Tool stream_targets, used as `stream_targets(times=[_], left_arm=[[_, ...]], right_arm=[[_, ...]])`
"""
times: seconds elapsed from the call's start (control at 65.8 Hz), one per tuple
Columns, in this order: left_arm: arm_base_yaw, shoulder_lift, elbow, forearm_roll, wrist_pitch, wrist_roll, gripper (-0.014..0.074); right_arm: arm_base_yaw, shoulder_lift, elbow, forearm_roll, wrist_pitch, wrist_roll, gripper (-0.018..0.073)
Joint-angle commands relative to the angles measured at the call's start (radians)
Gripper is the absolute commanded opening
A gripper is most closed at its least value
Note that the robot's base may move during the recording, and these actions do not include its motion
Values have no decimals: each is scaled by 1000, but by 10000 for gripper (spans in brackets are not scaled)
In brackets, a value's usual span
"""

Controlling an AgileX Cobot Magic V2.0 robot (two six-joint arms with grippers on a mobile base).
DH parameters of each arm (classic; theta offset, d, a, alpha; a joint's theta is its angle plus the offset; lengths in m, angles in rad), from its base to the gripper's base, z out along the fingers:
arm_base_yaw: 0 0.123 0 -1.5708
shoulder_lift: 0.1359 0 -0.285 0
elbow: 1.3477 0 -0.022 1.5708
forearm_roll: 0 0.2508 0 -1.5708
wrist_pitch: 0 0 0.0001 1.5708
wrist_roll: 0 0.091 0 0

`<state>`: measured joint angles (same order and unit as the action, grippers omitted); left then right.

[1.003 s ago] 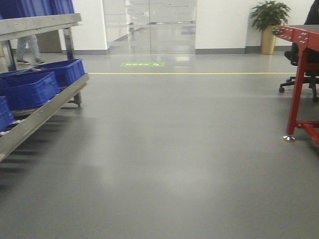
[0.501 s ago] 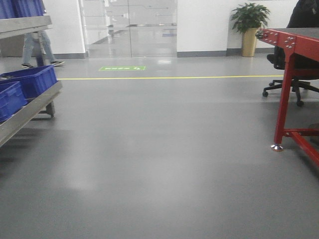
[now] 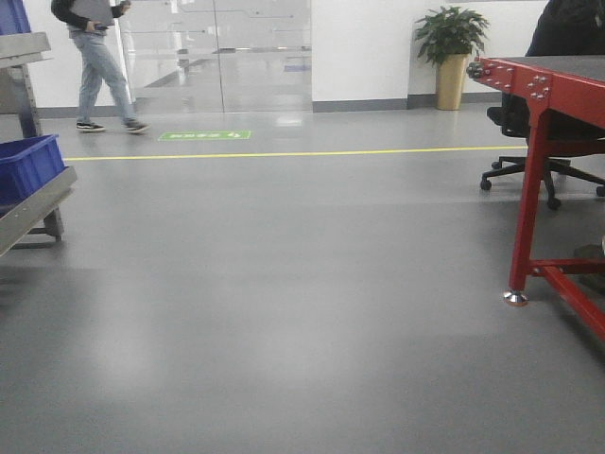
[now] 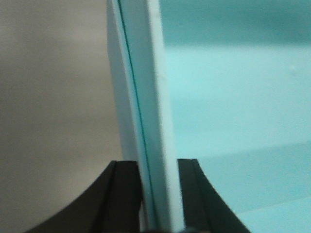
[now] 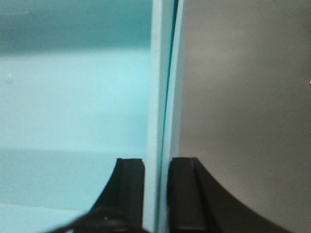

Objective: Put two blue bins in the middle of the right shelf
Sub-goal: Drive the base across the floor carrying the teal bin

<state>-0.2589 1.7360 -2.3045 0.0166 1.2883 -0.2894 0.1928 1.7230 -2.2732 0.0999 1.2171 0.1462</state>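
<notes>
Red table (image 3: 539,87) right; dark-blue bin (image 3: 28,165) on left rack (image 3: 33,210); person (image 3: 99,57) mid-stride beyond.

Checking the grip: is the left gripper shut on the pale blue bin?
Shut: the left gripper has both black jaws pressed against the pale blue bin wall.

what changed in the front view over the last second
The front view swung right: the steel shelf and its dark blue bin slid to the left edge, while the red table and plant came further in. A person walked rightward from behind the shelf. Nothing else moved. The left gripper and right gripper clamp the pale blue bins now; no earlier wrist views to compare.
</notes>
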Motion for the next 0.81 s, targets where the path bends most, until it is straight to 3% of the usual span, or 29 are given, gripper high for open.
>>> stream_targets(times=[0.0,0.79], left_arm=[[-3,-19,-16,-30,-76,10,-111],[-3,-19,-16,-30,-76,10,-111]], right_arm=[[0,-20,-18,27,-103,0,-163],[0,-20,-18,27,-103,0,-163]])
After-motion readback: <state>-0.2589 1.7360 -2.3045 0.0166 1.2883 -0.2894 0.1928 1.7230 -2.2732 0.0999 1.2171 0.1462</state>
